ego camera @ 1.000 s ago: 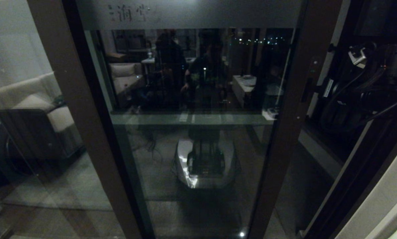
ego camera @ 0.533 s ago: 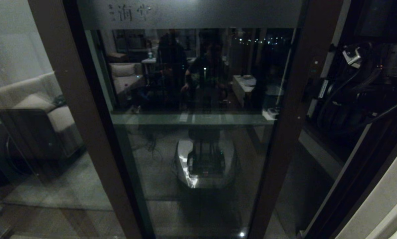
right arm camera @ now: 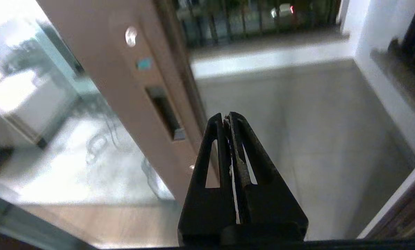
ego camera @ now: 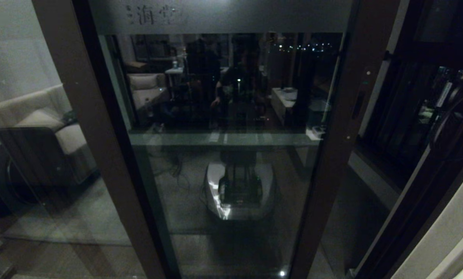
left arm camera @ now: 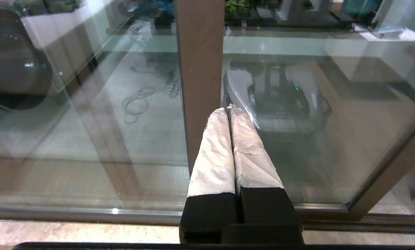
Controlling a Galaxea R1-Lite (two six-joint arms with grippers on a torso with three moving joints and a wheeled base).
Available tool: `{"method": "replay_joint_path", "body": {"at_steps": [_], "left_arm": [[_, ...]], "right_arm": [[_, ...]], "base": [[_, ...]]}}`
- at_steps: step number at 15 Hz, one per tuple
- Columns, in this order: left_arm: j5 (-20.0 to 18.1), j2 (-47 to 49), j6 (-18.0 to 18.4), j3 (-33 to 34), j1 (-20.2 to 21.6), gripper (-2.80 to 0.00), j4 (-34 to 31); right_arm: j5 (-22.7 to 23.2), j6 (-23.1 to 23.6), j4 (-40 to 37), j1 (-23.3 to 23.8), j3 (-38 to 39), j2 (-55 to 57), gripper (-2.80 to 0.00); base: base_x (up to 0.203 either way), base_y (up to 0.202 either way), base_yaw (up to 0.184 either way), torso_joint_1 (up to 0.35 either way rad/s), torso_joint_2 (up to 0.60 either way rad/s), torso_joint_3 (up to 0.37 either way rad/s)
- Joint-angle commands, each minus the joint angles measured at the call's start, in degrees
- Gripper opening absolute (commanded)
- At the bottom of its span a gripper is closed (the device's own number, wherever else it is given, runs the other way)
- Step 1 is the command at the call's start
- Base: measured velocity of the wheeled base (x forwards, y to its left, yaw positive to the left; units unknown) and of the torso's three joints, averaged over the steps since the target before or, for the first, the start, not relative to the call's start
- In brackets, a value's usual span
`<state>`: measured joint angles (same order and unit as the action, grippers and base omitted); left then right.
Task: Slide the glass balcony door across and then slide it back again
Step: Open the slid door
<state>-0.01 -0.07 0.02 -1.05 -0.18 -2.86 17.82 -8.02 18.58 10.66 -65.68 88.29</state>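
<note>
The glass balcony door (ego camera: 223, 128) fills the middle of the head view, with a frosted band on top and dark brown stiles. Its slim black recessed handle (ego camera: 357, 104) sits on the right stile (ego camera: 343, 128). To the right of that stile the doorway stands open. My right gripper (right arm camera: 227, 116) is shut and empty, a short way off the stile, with the handle (right arm camera: 164, 111) apart from its tips. Only my right arm's dark cables (ego camera: 452, 128) show at the head view's right edge. My left gripper (left arm camera: 228, 109) is shut and empty, low before the door's left stile (left arm camera: 200, 69).
A fixed glass panel (ego camera: 33, 128) on the left shows a pale sofa. Through the gap lie the tiled balcony floor (right arm camera: 297, 132), a low wall with railing (right arm camera: 263, 52) and a black-framed side window (ego camera: 409, 100). A pale wall edge (ego camera: 448, 228) bounds the right.
My right arm has drawn back to the right, away from the door's right stile, and mostly left the head view. The door itself has not visibly shifted.
</note>
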Motion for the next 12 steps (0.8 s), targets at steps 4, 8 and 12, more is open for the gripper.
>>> {"method": "replay_joint_path", "body": {"at_steps": [4, 8, 12], "left_arm": [[0.01, -0.01, 0.02, -0.01, 0.01, -2.8, -0.04], [0.01, -0.01, 0.06, -0.01, 0.01, -2.8, -0.04], [0.01, -0.01, 0.02, -0.01, 0.01, -2.8, -0.04]], "right_arm": [[0.75, -0.14, 0.23, 0.96, -3.1, 6.52, -2.8], [0.5, -3.89, 0.23, 0.62, -10.8, 14.38, -2.8], [0.37, -5.1, 0.23, 0.59, -14.65, 18.74, -2.8]], "base": [[0.0, 0.0, 0.0, 0.0, 0.0, 0.0], [0.0, 0.0, 0.0, 0.0, 0.0, 0.0], [0.0, 0.0, 0.0, 0.0, 0.0, 0.0]]}}
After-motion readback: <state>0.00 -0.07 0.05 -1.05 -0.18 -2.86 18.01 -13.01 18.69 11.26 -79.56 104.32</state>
